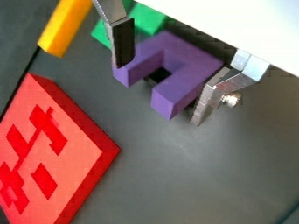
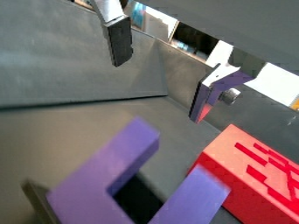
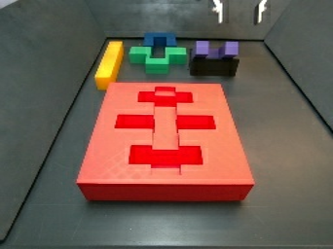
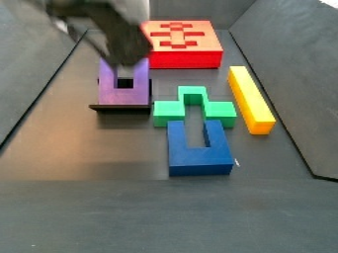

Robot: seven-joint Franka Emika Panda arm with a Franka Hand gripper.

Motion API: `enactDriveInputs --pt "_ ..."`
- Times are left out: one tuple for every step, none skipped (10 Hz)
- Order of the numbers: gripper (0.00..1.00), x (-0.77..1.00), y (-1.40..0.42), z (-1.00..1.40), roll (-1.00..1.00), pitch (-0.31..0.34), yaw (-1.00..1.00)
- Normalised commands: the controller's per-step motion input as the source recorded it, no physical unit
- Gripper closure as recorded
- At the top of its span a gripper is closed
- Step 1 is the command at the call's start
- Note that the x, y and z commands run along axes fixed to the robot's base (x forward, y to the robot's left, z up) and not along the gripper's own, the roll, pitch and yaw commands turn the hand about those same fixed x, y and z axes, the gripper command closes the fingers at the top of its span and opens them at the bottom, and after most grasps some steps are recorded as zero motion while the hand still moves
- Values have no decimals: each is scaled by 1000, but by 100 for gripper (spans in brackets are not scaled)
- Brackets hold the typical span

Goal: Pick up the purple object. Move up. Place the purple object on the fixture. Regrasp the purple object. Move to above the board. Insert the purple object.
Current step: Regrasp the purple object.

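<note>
**My claw hangs open over the purple block**

In a side view, going left to right, I see the yellow bar [image 3: 109, 63] at about 10 o'clock from the big red board [image 3: 166, 141]. Next comes the green-and-blue cross block [image 3: 162, 51] at about 12 o'clock from the board. Then comes the purple object [image 3: 216, 49], at about 1 o'clock from the board. It sits on top of the fixture [image 3: 215, 67], a low black block.

My gripper [image 3: 240, 11] is up high, right above the purple object, near the top edge of that view. My two fingers are apart and nothing is between them. They do not touch the purple object.

In a wrist view I look down past my fingers [image 1: 121, 45] at the purple object [image 1: 176, 73]. It has a U shape with a square notch in the middle. The red board [image 1: 47, 149] lies near it, and the yellow bar [image 1: 63, 26] and a bit of green [image 1: 142, 24] are near my fingers.

In a side view my arm is a dark blur over the purple object [image 4: 123, 85].
</note>
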Motion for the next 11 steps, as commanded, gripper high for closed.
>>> enactDriveInputs --pt "0 0 -323 380 1000 -129 0" --pt "0 -6 -380 206 1000 -137 0" --pt "0 0 -371 186 1000 -151 0" --pt "0 0 -357 174 1000 -169 3" --pt "0 29 -346 169 1000 -166 0" --pt "0 160 -360 151 1000 -126 0" --pt "0 211 -374 114 1000 -97 0" --pt "0 209 -357 129 1000 -97 0" --pt "0 217 -303 137 1000 -77 0" --pt "0 226 -277 97 1000 -51 0" --pt "0 229 -277 100 1000 -54 0"
